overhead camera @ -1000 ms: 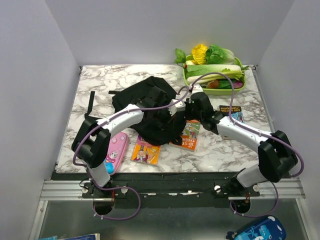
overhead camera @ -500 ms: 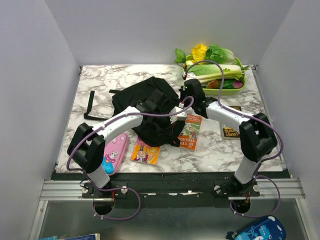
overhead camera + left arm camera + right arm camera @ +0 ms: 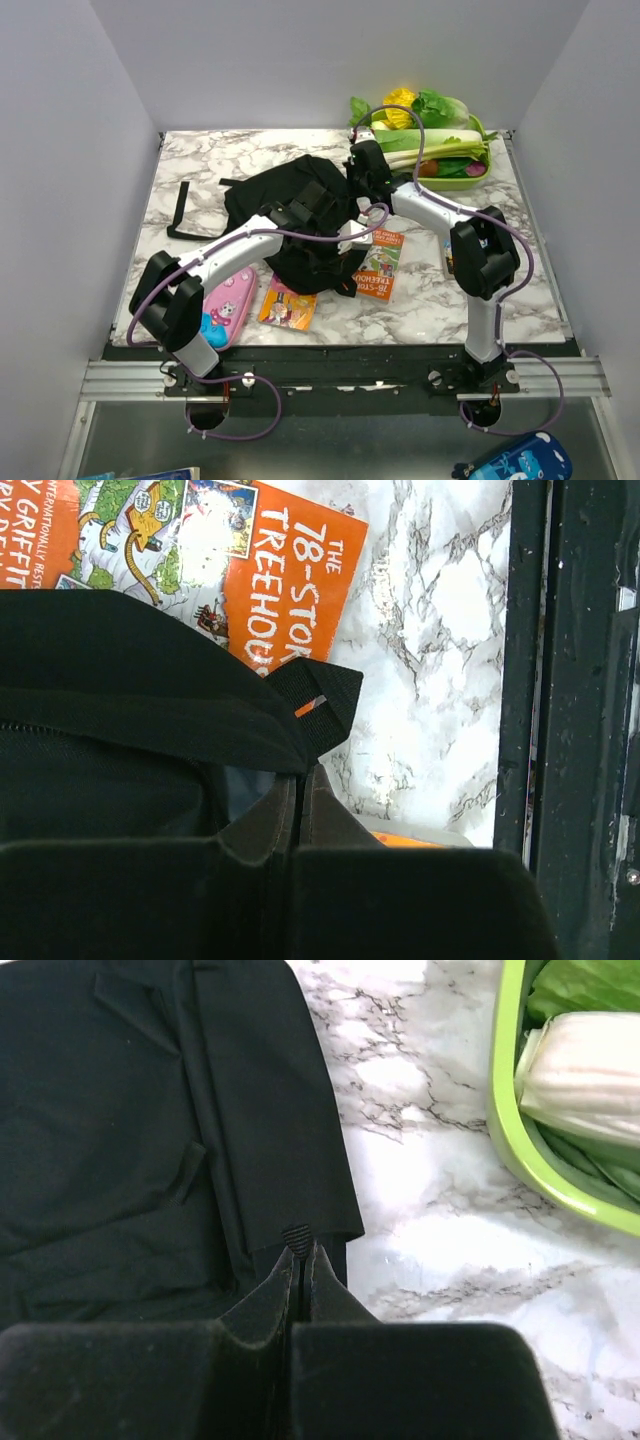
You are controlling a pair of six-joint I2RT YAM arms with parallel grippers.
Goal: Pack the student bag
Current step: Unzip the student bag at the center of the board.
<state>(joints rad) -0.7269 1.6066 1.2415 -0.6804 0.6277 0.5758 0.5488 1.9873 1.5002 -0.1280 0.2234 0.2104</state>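
Observation:
The student bag [image 3: 300,215], a soft black backpack, lies in the middle of the marble table. My left gripper [image 3: 353,233] is at its near right edge. In the left wrist view the left gripper [image 3: 300,783] is shut, its tips tucked into the bag's [image 3: 120,700] hem beside a black webbing tab [image 3: 322,695]. My right gripper [image 3: 360,165] is at the bag's far right corner. There the right gripper [image 3: 300,1250] is shut on a small ribbed pull tab [image 3: 297,1234] of the bag [image 3: 150,1110].
An orange treehouse book [image 3: 378,265] [image 3: 290,570] lies right of the bag, and a second book [image 3: 290,305] and a pink pencil case [image 3: 228,305] lie in front. A green tray [image 3: 432,183] [image 3: 510,1110] of vegetables stands at the far right. A loose black strap [image 3: 180,215] trails left.
My right arm has swung from the middle right of the table up to the bag's far right corner. The left gripper has moved slightly toward the near side along the bag's edge.

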